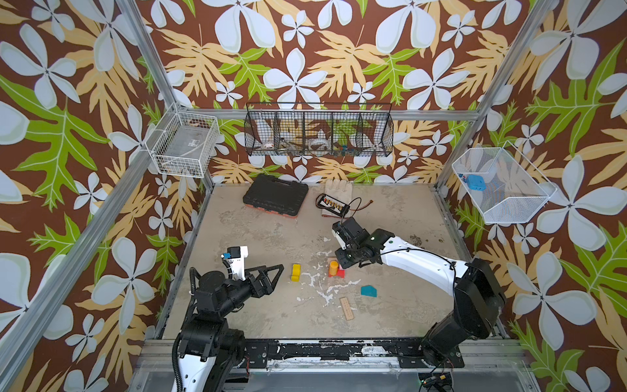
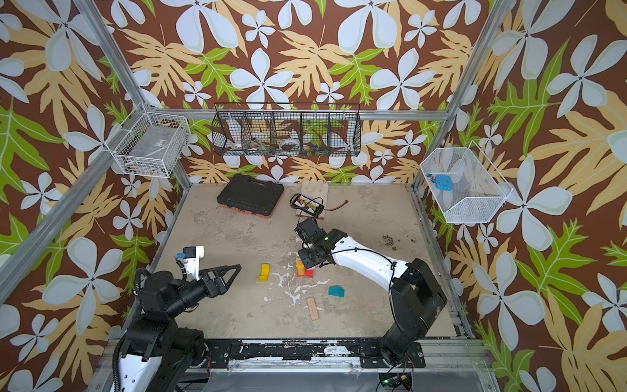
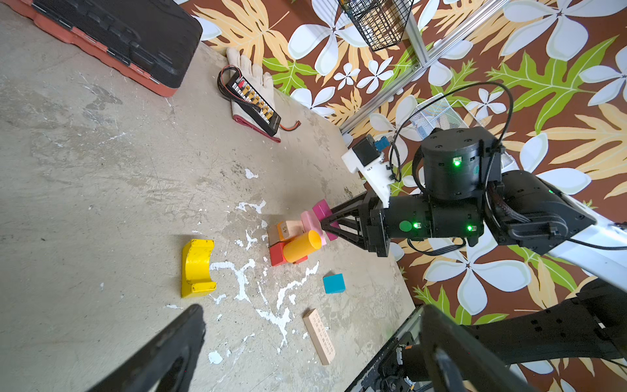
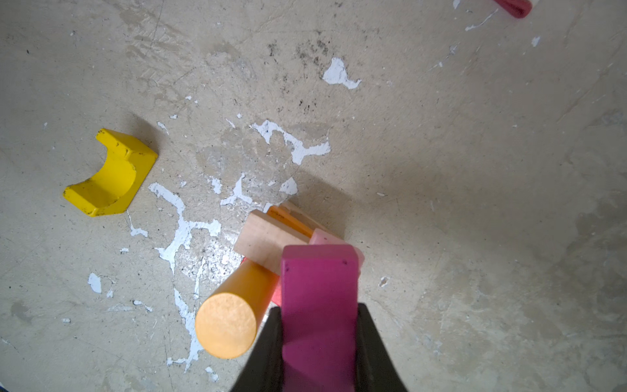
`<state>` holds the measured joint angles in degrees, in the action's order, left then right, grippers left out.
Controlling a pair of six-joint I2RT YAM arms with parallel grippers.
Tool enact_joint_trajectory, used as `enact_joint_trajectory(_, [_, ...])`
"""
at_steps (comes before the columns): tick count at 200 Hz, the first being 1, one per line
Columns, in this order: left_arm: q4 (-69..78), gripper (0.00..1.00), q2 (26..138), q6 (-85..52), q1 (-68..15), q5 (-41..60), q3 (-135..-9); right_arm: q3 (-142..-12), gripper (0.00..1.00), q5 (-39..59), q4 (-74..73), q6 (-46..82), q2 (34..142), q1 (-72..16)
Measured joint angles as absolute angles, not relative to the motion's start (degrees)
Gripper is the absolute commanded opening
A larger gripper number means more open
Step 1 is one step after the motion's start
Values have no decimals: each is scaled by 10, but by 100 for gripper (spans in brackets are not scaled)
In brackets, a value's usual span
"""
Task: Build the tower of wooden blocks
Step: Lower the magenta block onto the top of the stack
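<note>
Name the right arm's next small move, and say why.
Probably ease the magenta block straight down until it sits flat on the pink block, then open. The right gripper is shut on it right over the pink one. Whether it rests there yet cannot be told. The cylinder is close beside, so sideways drift could knock it.

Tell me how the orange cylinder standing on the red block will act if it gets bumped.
The orange wooden cylinder stands upright on a small red wooden block, taller than it is wide, so a sideways bump would probably tip it. Once down, its round side would likely roll across the flat table. It looks solid, so it should not flex.
</note>
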<state>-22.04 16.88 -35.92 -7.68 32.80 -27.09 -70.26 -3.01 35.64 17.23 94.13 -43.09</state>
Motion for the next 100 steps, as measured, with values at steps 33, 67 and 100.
enact_joint_trajectory(33, [-220,100,169,-359,-77,328,-270,-702,11,-30,357,162,955,-431])
enact_joint_trajectory(67, [-220,100,169,-359,-77,328,-270,-705,13,-35,358,158,962,-431])
enact_joint_trajectory(100, [-220,100,169,-359,-77,328,-270,-710,17,-35,358,157,968,-431])
